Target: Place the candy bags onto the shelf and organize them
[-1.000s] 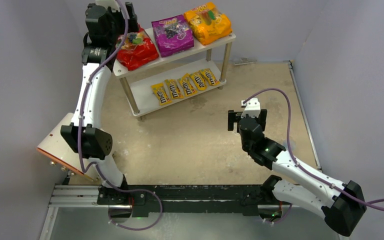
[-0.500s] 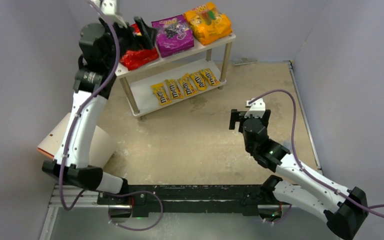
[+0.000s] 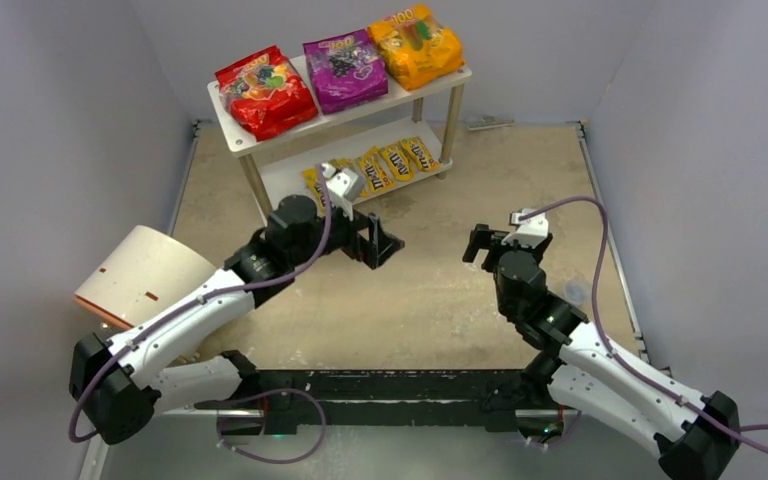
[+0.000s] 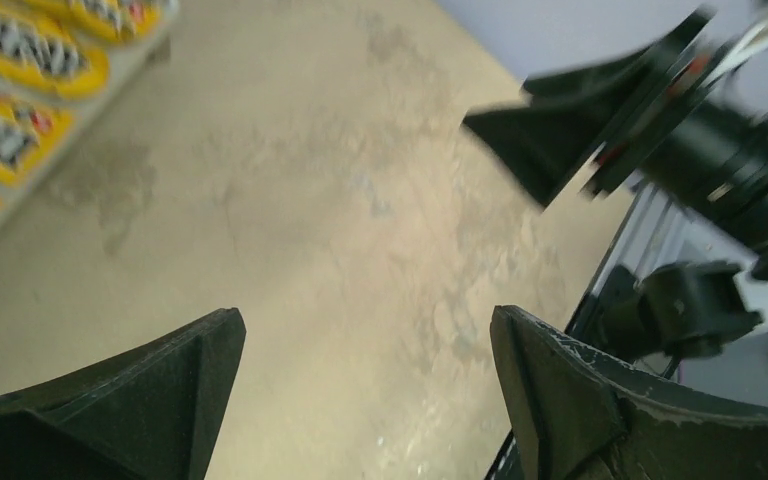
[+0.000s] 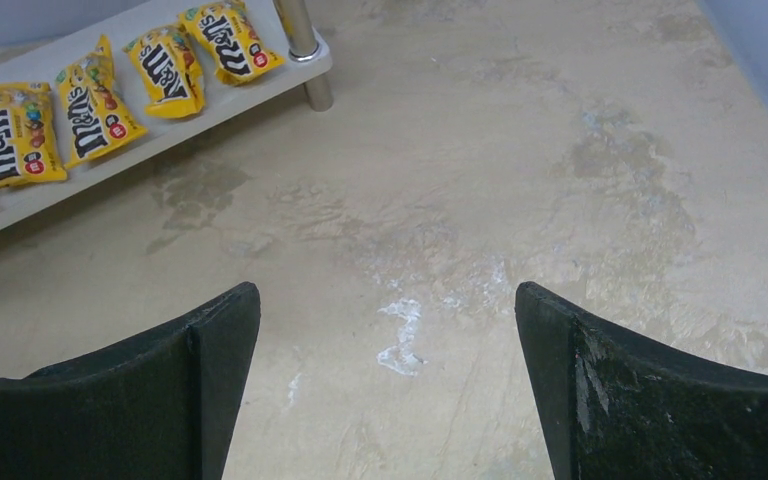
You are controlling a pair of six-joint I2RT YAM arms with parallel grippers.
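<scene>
The left arm has come away from the top board of the shelf [image 3: 400, 92] and folded down low. Its claw [image 3: 380, 245] now hangs with jaws apart over the worktop [image 3: 430, 290], just in front of the lower board. With the arm gone, the red bag [image 3: 265, 92] lies uncovered at the top board's left end, beside the purple bag [image 3: 345, 68]. The right claw [image 3: 495, 243] has barely moved.

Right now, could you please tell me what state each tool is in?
Left tool: open, holding nothing.
Right tool: open, holding nothing.
</scene>
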